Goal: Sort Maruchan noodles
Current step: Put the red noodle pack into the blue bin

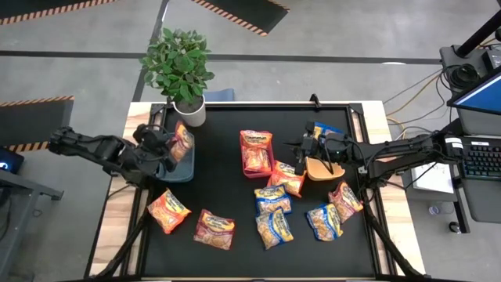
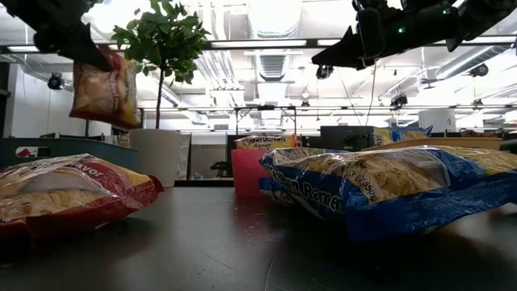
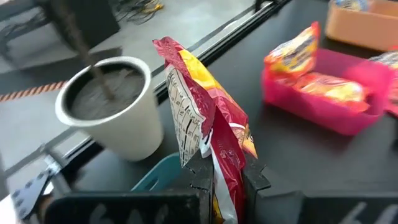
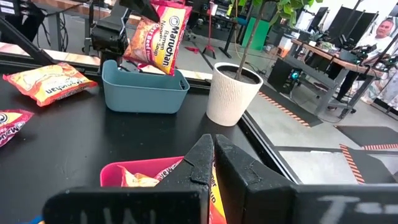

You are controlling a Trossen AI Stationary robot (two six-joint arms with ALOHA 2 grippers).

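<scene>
My left gripper (image 3: 224, 173) is shut on a red-and-orange noodle packet (image 4: 158, 37) and holds it just above the teal bin (image 4: 144, 92) at the table's left. My right gripper (image 4: 212, 146) hovers shut with nothing in it, between the red bin (image 1: 256, 153) and the tan bin (image 1: 322, 167). The red bin holds an orange packet (image 3: 298, 46). Several more packets lie flat on the black table: an orange one (image 1: 168, 210), a red one (image 1: 214, 229), blue ones (image 1: 274, 227) and a red-pink one (image 1: 345, 200). My left gripper pinches the packet's crimped edge (image 3: 225, 158) between its two fingers. The packet is lifted clear above the teal bin. In the low view it hangs tilted below the fingers (image 2: 77, 44).
A potted plant in a white pot (image 1: 190, 110) stands right behind the teal bin at the table's far left. The table has a raised black rim (image 1: 356, 117). A blue packet (image 1: 325, 129) shows in the tan bin. Desks and cables lie beyond the table's right side.
</scene>
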